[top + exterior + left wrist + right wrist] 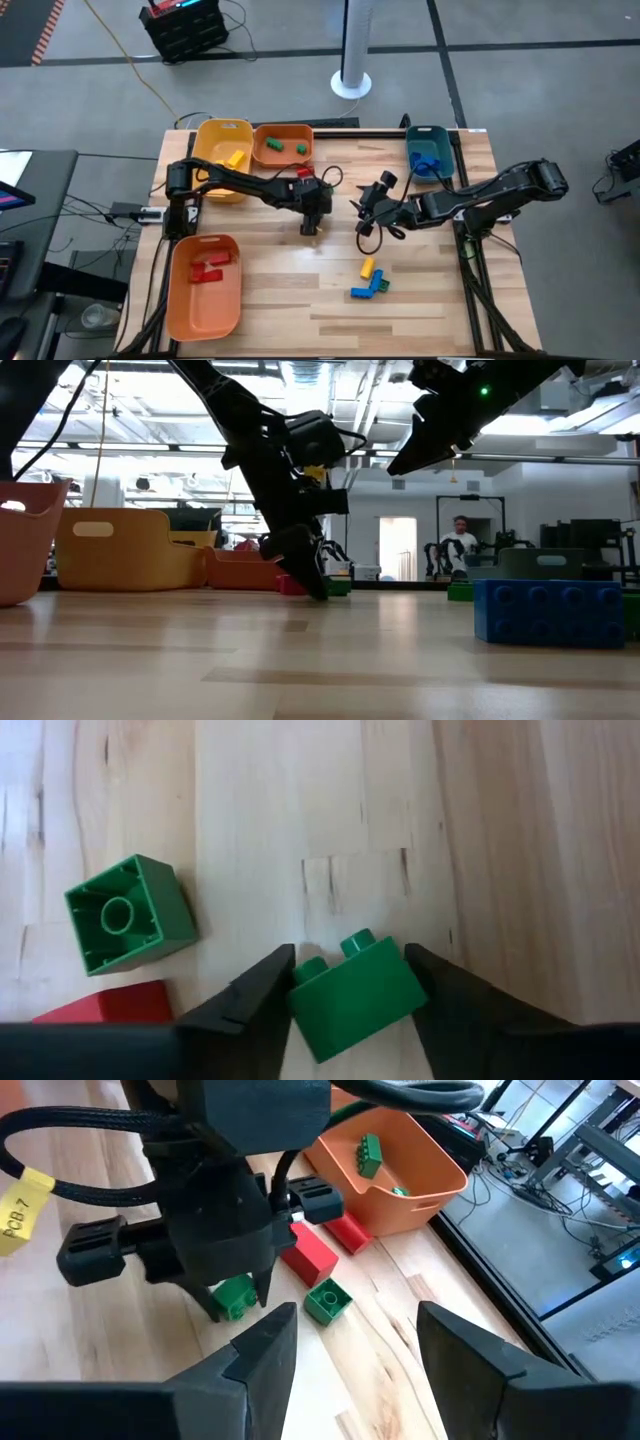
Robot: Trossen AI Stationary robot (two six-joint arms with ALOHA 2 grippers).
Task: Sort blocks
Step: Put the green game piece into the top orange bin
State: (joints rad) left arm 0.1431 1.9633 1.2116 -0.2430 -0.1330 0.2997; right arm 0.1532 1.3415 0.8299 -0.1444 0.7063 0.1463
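Observation:
My left gripper (310,228) points down at the table's middle, shut on a green brick (355,995). A second green brick (130,915) lies upside down on the wood close by, beside two red bricks (310,1255). My right gripper (362,205) is open and empty, hanging in the air (425,445) just right of the left gripper. A yellow, two blue and a green brick (368,280) lie together toward the near edge. The orange bin (283,145) holds green bricks. My left gripper pinches the green brick's two opposite side walls (300,1005) between its two fingers, coming from above and pointing down. The brick's studs (345,948) face away from the wrist. Whether the brick rests on the table or is just clear of it, I cannot tell.
A yellow bin (222,150) with a yellow brick and a teal bin (430,150) with blue bricks stand at the far edge. A large orange bin (205,285) with red bricks stands near left. A person (460,540) stands far behind the table.

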